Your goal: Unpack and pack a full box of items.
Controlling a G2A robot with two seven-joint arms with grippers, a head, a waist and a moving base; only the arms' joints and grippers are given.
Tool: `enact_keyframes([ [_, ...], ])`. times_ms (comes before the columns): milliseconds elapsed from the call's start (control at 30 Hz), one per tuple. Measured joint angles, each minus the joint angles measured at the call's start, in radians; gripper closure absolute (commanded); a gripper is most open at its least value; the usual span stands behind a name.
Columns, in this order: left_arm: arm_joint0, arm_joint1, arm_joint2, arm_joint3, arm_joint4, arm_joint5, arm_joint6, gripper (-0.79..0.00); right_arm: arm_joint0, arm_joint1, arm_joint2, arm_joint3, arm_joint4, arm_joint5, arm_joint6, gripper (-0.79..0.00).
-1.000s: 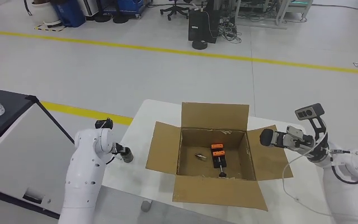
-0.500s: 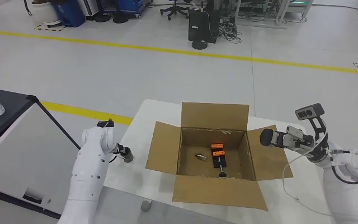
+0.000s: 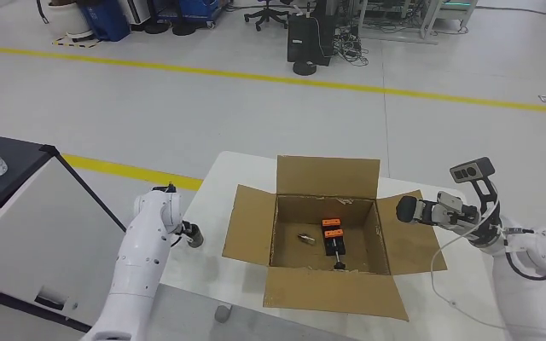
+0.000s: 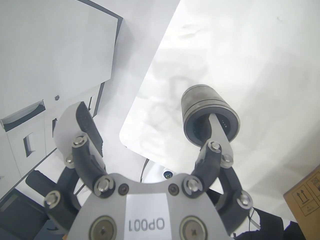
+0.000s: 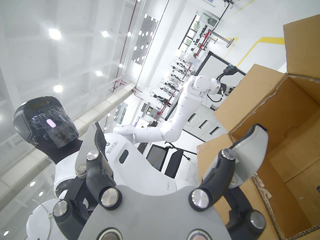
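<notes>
Bright overhead light (soft shadows)

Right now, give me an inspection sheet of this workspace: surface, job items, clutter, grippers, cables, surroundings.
Surface: white table, carrying the cardboard box.
Job's things: box open, holding an orange-and-black tool and a small metal part; grey cylinder outside it, near the table's corner.
Clutter: nothing seen.
Grippers: left gripper open, one finger through the cylinder's bore; right gripper open, at the box's side flap.
Cables: white cable loops beside the right arm.
Surroundings: yellow floor lines; white cabinet beside the table.
</notes>
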Motion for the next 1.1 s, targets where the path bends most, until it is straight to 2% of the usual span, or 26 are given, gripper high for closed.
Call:
enact_keyframes([
  [167,-0.014,-0.002,0.014,0.048,-0.003,-0.003,0.001,-0.785,0.000,0.000,0.000,0.000,0.000,0.000,0.000,-0.785],
  [200,-0.016,-0.003,0.015,0.055,-0.003,-0.001,0.003,-0.714,0.000,0.000,0.000,0.000,0.000,0.000,0.000,-0.785],
  [233,-0.019,-0.003,0.016,0.063,-0.004,0.003,0.004,-0.326,0.000,0.000,0.000,0.000,0.000,0.000,0.000,-0.785],
  [267,-0.021,-0.003,0.017,0.068,-0.005,0.004,0.004,0.000,0.000,0.000,0.000,0.000,0.000,0.000,0.000,-0.785],
  [800,-0.005,0.000,0.017,0.041,-0.031,-0.023,-0.040,0.000,0.000,0.000,0.000,0.000,0.000,0.000,0.000,-0.785],
  [1100,0.020,0.004,0.001,-0.055,-0.066,-0.024,-0.079,0.000,0.000,0.000,0.000,0.000,0.000,0.000,0.000,-0.785],
])
